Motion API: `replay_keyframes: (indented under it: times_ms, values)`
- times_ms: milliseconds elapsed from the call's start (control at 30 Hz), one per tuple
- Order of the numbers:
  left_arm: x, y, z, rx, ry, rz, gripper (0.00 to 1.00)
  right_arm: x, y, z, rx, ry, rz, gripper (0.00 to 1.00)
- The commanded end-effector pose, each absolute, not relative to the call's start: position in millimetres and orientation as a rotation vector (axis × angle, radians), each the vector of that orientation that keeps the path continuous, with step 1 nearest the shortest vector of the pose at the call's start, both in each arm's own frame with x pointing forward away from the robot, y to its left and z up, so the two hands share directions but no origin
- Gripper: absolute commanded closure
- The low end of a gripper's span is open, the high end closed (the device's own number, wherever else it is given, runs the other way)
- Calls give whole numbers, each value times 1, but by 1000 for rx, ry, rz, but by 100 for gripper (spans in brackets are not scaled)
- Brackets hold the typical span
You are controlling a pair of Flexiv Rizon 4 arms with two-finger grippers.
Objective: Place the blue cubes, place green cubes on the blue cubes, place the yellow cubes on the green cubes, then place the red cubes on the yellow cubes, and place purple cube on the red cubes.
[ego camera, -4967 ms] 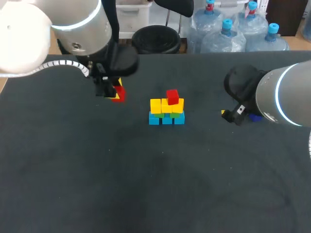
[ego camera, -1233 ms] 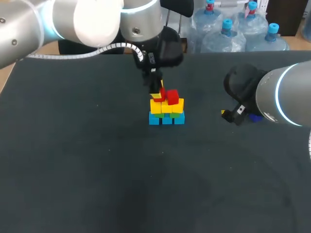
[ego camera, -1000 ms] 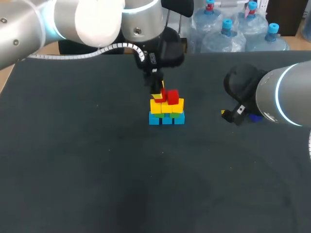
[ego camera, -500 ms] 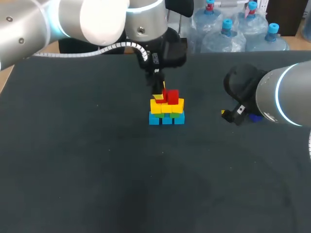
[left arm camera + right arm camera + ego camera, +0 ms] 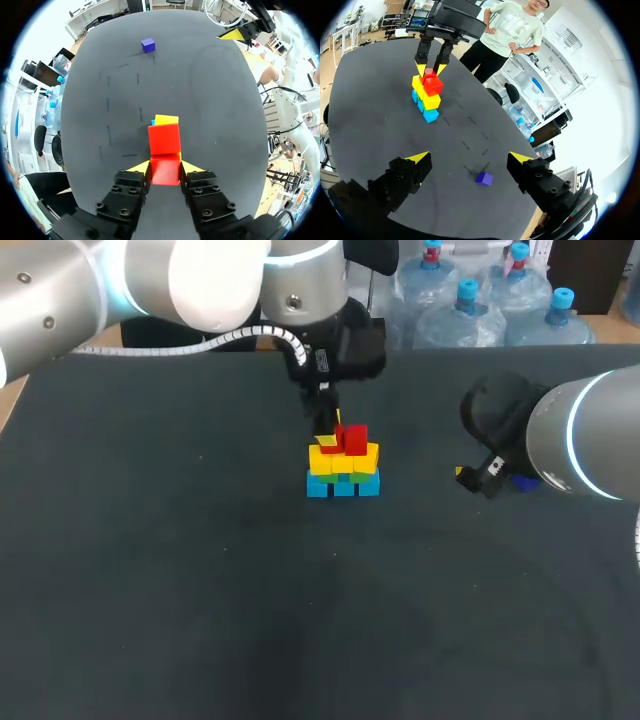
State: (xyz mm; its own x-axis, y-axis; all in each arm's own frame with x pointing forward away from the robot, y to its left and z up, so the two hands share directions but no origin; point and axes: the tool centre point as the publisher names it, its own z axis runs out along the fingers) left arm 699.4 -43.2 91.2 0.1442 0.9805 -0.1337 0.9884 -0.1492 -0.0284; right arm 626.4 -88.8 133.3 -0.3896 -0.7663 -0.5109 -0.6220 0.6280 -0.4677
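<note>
1. The left tool (image 5: 166, 167) grips a red cube (image 5: 165, 174) just beside a second red cube (image 5: 164, 139) atop the stack (image 5: 166, 120); a purple cube (image 5: 147, 45) lies well ahead.
2. The right tool (image 5: 470, 158) is released over the bench (image 5: 370, 125), with the purple cube (image 5: 484, 178) under it and untouched.
3. Seen from overhead, the left tool (image 5: 325, 430) holds its cube at the top of the stack (image 5: 343, 472).

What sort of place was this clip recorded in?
Probably a robotics lab workbench. There is a dark-covered table, and the left hand is shut on a red cube at a stack of small colored cubes. The right hand is open, with a purple cube lying beneath it.
</note>
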Motion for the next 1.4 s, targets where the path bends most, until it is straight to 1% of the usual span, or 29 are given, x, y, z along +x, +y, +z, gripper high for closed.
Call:
replay_keyframes:
  times_ms: [33, 133, 167, 200, 1400]
  values:
    - [701, -44, 89, 2332, 2006, -183, 100, 626, -90, 132, -1077, 2127, -258, 0]
    - [701, -44, 89, 2333, 2005, -182, 100, 626, -90, 132, -1077, 2127, -258, 0]
    - [701, -44, 89, 2333, 2005, -182, 73, 626, -90, 132, -1077, 2127, -258, 0]
    - [701, -44, 89, 2333, 2005, -182, 0, 626, -90, 132, -1077, 2127, -258, 0]
    - [701, -47, 95, 2309, 1940, -172, 0, 626, -90, 132, -1077, 2127, -258, 0]
